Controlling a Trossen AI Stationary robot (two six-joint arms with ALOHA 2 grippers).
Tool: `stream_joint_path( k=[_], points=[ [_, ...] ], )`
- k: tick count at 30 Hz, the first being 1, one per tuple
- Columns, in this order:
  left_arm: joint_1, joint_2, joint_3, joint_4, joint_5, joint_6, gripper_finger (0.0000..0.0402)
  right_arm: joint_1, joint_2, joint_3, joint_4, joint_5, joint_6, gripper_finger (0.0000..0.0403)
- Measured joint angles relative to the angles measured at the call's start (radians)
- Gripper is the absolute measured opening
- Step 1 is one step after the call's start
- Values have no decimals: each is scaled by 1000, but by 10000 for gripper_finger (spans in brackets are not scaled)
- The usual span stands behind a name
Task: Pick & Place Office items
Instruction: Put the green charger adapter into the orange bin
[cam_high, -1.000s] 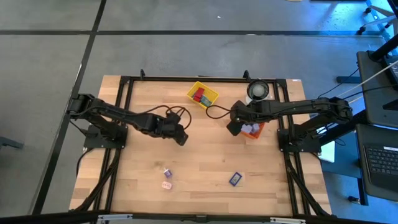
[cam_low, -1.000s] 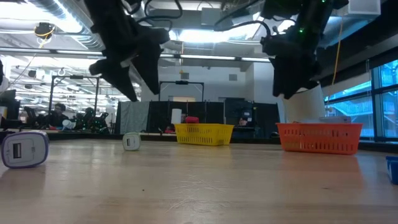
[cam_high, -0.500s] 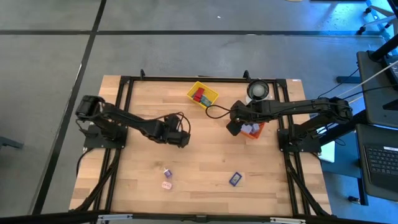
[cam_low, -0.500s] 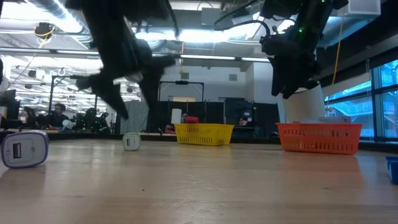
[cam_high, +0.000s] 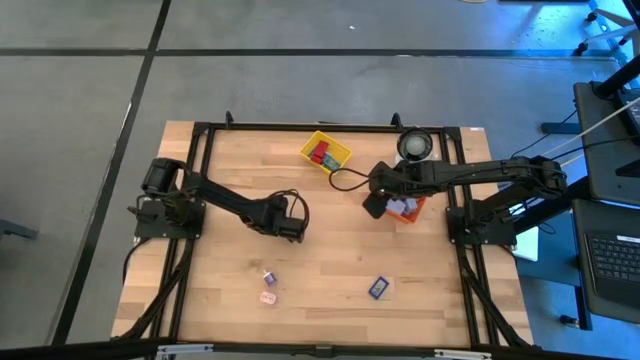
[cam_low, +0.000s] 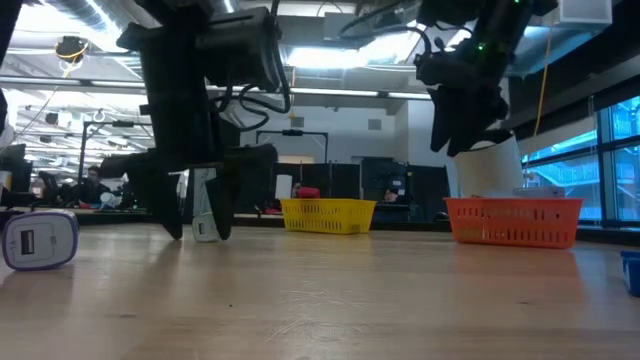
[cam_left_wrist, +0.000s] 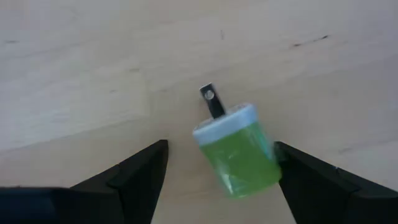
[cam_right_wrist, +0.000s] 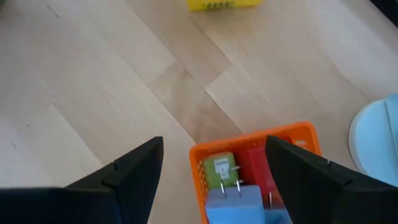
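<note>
Matt wood table (cam_high: 330, 250); glossy green plastic piece (cam_left_wrist: 239, 155).

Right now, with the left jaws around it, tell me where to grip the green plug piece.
Grip the green plug piece across its green body's two flat sides, coming straight down. It lies flat on the table, its white cap and metal prong pointing away from the left gripper, whose open jaws already flank it.

A: Where does the high view sit?
B: Straight above, looking down on the whole table (cam_high: 330, 250), the yellow bin (cam_high: 325, 152) at upper centre of the frame.
A: And the low one?
B: At table-top level, facing the room; it shares that yellow bin (cam_low: 328, 215) and the orange bin (cam_low: 512, 220).
A: The wrist views?
B: Close, facing down; the right one shares the orange bin (cam_right_wrist: 249, 146).
</note>
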Motion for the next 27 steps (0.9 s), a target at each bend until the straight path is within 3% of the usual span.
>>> stream_joint_path(
  k=[13,22,27],
  points=[
    [15,-1,0,22,-6,6,132,0,0,0,49,0,-16,284],
    [15,-46,0,283,-46,214,138,0,0,0,53,-4,-16,284],
    [18,-100,0,444,-103,376,136,0,0,0,66,-73,-7,284]
  ],
)
